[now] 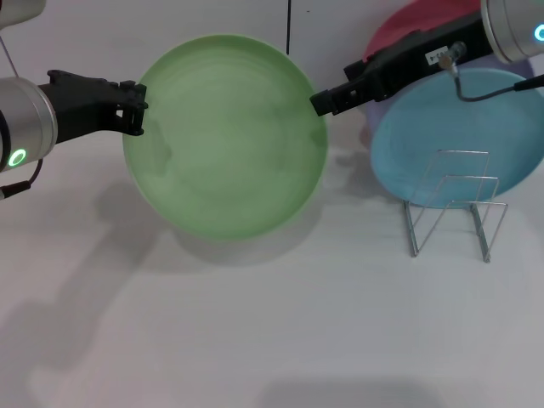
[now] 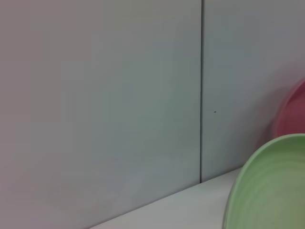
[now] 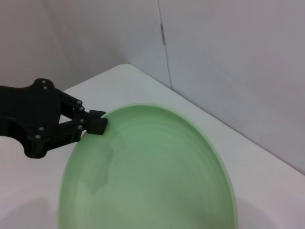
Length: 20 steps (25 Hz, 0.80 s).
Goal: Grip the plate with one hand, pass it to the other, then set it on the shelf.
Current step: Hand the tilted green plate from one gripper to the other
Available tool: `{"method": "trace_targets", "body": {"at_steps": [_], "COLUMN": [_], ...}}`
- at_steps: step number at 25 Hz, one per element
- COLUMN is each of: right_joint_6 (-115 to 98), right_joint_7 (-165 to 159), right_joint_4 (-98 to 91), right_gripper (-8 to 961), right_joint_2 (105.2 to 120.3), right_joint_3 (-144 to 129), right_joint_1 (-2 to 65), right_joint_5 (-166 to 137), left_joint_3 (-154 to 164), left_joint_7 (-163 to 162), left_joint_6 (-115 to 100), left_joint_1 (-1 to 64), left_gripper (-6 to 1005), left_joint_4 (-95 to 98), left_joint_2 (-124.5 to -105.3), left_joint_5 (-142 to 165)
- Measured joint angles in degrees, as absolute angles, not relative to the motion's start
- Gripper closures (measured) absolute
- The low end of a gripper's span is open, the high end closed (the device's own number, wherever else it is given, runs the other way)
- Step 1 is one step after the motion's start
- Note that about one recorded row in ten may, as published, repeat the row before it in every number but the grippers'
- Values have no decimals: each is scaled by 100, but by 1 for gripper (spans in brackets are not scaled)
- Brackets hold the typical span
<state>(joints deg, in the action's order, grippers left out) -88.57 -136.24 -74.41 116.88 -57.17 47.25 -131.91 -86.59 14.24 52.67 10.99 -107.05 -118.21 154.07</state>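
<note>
Head view: the light green plate (image 1: 225, 136) hangs above the white bench (image 1: 255, 323), held face-up between both arms. The left pincer (image 1: 136, 108) is clenched on the plate's left rim. The right pincer (image 1: 321, 100) meets the opposite rim, but it is still open and has not clamped there. To the right stands the wire plate rack (image 1: 450, 204), its slots holding nothing; a turquoise plate (image 1: 463, 136) sits behind it, with a red plate (image 1: 404, 25) farther back.

Left wrist view: only an edge of the plate (image 2: 269, 186), a sliver of the red plate (image 2: 290, 114), the bench and the grey wall (image 2: 95, 95) appear. No fingers show here.

Right wrist view: the plate (image 3: 152, 171) fills the foreground, and the left pincer (image 3: 93, 124) is seen across it, pinching the far rim with one pad over the lip. This confirms that grip better than the head view does, yet shows nothing of the right arm's own fingers, the rack or the other plates.

The plate looks stiff, light and matte, probably plastic. The rim is the only purchase, and a single-edge grip will likely let it sag or swing.
</note>
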Motion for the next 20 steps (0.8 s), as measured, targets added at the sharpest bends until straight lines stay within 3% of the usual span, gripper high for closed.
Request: {"method": "trace_targets", "body": {"at_steps": [20], "right_joint_6": [-8409], "right_joint_7": [-13597], "right_joint_4": [-6986], "right_gripper": [134], "right_joint_2": [11689], "right_joint_3": [-6017], "right_joint_1": [4885], "right_joint_5": [-13244], "left_joint_3": [-8644], "left_joint_7": [1424], "left_joint_6": [5285], "left_joint_1": [1094], "left_gripper": [967], "left_joint_4": [-10732], "left_joint_2": [-11814], "left_joint_5": [15343]}}
